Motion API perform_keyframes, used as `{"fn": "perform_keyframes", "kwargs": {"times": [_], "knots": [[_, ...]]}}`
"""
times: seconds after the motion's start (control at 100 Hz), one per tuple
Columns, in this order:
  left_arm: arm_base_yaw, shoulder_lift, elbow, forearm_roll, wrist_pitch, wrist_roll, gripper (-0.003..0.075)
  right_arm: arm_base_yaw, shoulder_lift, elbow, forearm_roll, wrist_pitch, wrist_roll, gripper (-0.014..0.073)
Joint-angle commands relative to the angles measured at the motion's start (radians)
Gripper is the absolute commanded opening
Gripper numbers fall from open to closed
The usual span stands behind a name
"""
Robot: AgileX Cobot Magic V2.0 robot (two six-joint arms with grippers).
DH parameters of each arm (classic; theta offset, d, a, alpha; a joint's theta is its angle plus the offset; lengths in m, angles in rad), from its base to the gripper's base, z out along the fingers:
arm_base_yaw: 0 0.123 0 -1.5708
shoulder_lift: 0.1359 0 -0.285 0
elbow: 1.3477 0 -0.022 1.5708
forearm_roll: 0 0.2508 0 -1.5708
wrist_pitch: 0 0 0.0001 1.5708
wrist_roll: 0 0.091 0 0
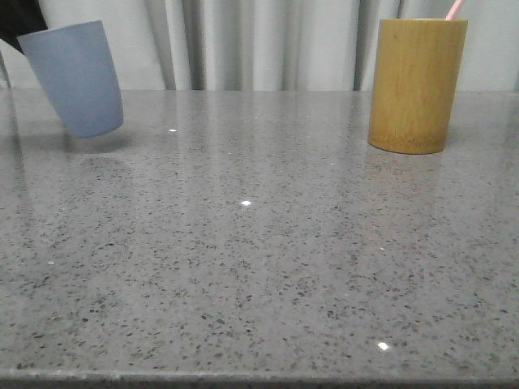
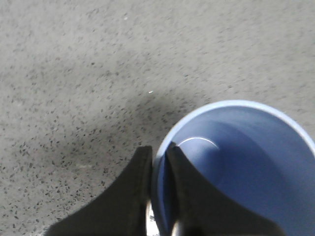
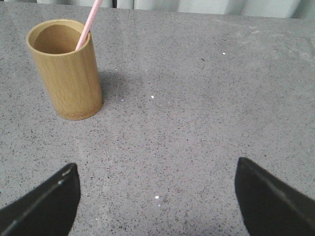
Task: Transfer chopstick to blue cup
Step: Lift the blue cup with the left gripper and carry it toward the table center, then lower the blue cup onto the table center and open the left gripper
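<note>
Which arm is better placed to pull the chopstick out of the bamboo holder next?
Right. The right gripper is open and empty, facing the bamboo holder with the chopstick inside. The left gripper is clamped on the blue cup rim, lifted and tilted.

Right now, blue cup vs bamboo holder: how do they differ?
The blue cup hangs tilted off the table, its rim pinched by the left claw; the bamboo holder stands upright, ungripped. The cup is empty; the holder contains a pink chopstick. Both are handleless and open-topped.
</note>
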Motion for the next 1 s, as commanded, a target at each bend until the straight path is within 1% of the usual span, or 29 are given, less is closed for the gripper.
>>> {"fn": "perform_keyframes", "kwargs": {"times": [0.0,0.11,0.25,0.42,0.52,0.7,0.99], "knots": [[-0.025,-0.044,-0.086,-0.027,0.014,-0.001,-0.0019,-0.005,0.01,-0.032,0.0,-0.074,-0.005,0.0631],[-0.082,-0.044,-0.15,-0.027,0.032,-0.001,-0.0019,-0.005,0.01,-0.032,0.006,-0.074,-0.005,0.0631],[-0.186,-0.031,-0.21,-0.012,0.032,-0.001,-0.0019,-0.005,0.01,-0.032,0.006,-0.075,-0.005,0.0631],[-0.307,0.028,-0.271,0.041,0.042,-0.014,-0.0019,-0.005,0.01,-0.032,0.006,-0.079,-0.005,0.0631],[-0.356,0.066,-0.291,0.063,0.046,-0.019,-0.0019,-0.005,0.01,-0.032,0.006,-0.079,-0.005,0.0631],[-0.408,0.136,-0.32,0.117,0.066,-0.031,-0.0019,-0.005,0.01,-0.032,0.006,-0.079,-0.005,0.0631],[-0.425,0.184,-0.328,0.119,0.079,-0.031,-0.0019,-0.005,0.01,-0.032,0.006,-0.079,-0.005,0.0631]]}}
